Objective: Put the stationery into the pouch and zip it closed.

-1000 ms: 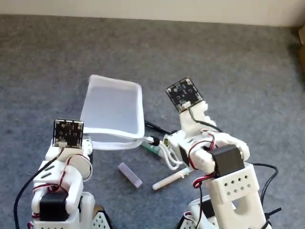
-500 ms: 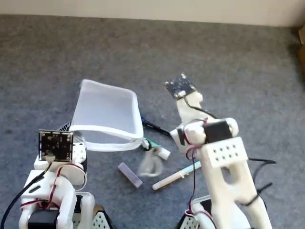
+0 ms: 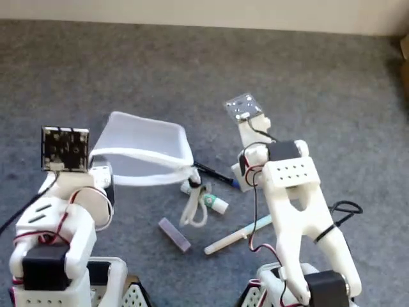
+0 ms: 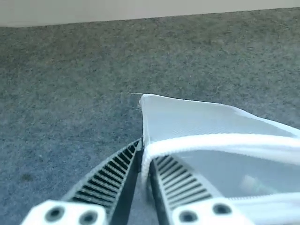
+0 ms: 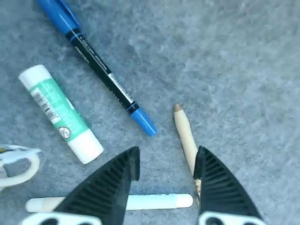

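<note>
Several items, blue pen (image 5: 98,70) and glue stick (image 5: 60,114) among them, lie beneath the right claw (image 5: 167,157)

Bench (image 3: 332,83): covered in grey, short-pile, carpet-like fabric, mottled lighter and darker, reaching both side edges of the high view.

Band (image 3: 192,11): pale cream strip, plain, running straight along the far edge of the bench.

Object (image 3: 405,64): brownish, at the far right edge of the bench, cut off; kind cannot be told.
</note>
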`<state>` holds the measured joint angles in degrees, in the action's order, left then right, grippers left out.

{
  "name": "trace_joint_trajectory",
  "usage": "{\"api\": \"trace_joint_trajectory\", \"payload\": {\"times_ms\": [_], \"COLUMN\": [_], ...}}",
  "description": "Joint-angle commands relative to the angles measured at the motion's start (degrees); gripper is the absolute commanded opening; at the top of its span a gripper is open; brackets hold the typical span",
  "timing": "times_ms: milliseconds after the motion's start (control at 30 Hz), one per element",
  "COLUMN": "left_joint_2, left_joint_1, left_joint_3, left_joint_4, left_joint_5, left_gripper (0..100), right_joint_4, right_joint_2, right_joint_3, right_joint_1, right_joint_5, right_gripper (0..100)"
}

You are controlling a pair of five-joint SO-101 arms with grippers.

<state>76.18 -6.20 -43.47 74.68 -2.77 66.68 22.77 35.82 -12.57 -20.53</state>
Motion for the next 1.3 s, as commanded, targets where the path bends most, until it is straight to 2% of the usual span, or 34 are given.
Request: {"api": "trace_joint_trajectory", "payload": {"times_ms": [0,233,433,533,600,800,1000,1267], "left_joint_2": [-3.74,-7.16,-10.07,-10.42,-10.42,-10.42,-10.33,-10.33], "left_joint_1": [1.01,4.53,4.62,2.42,0.13,-3.03,-3.30,-3.82], "left_joint_3": [6.29,7.87,7.60,7.60,7.78,7.43,6.20,5.23], "left_joint_4": [2.90,3.34,3.34,3.34,3.34,3.34,3.34,3.25], "left_joint_5": [-2.90,-3.43,-5.19,-5.36,-5.45,-5.45,-5.45,-5.19], "left_gripper": [1,1,1,1,1,1,1,1], "right_joint_4": [-1.19,-1.19,-3.38,-6.73,-8.04,-8.48,-8.22,-8.13], "right_joint_2": [-1.19,-6.73,-11.91,-14.02,-15.34,-19.30,-26.51,-32.31], "right_joint_3": [-2.15,-2.24,-2.33,-2.33,-2.33,-5.67,-12.00,-13.58], "right_joint_1": [1.45,3.38,3.38,3.38,3.38,4.35,6.73,6.90], "right_joint_5": [-5.71,-7.30,-7.38,-7.47,-10.29,-13.54,-13.63,-13.71], "right_gripper": [18.0,18.0,18.0,17.4,15.2,13.9,13.9,12.4]}}
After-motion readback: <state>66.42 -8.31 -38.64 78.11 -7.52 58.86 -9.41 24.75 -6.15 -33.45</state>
